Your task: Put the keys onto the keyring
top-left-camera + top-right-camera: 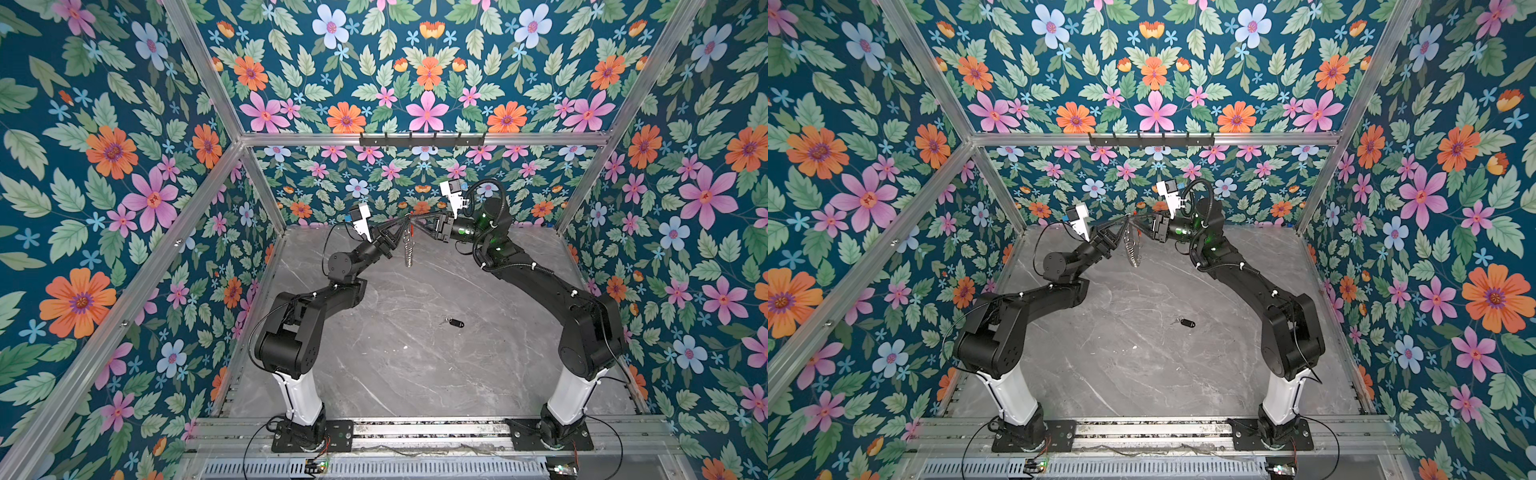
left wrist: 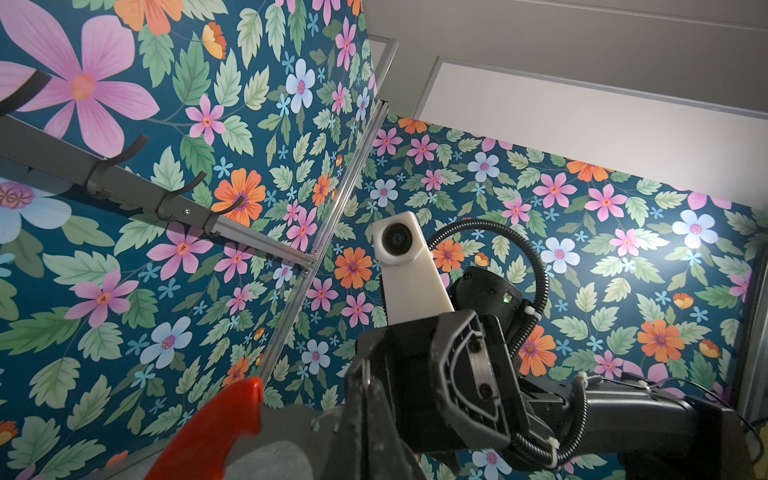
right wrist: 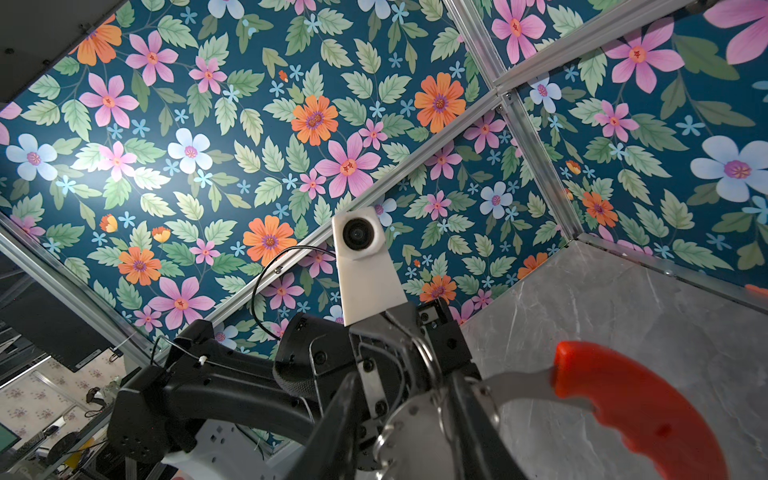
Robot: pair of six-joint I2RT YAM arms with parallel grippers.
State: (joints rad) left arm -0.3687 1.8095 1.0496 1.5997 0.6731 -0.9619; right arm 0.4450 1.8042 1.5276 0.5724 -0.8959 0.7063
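In both top views the keyring [image 1: 408,248] [image 1: 1132,249] hangs edge-on high above the table's back, a grey disc fringed with silver loops. My left gripper [image 1: 404,223] [image 2: 366,380] is shut on its upper rim beside the red curved piece [image 2: 208,436]. My right gripper [image 1: 416,223] [image 3: 405,378] faces it from the opposite side, jaws apart around the disc [image 3: 415,432], not pinching it. The keys [image 1: 455,322] [image 1: 1187,322], a black tag with a small silver ring, lie flat on the table below, far from both grippers.
The grey marble table [image 1: 415,374] is walled by floral panels and aluminium posts. A black hook rail [image 1: 422,140] runs along the back wall above the grippers. Both arm bases stand on the front rail [image 1: 428,432].
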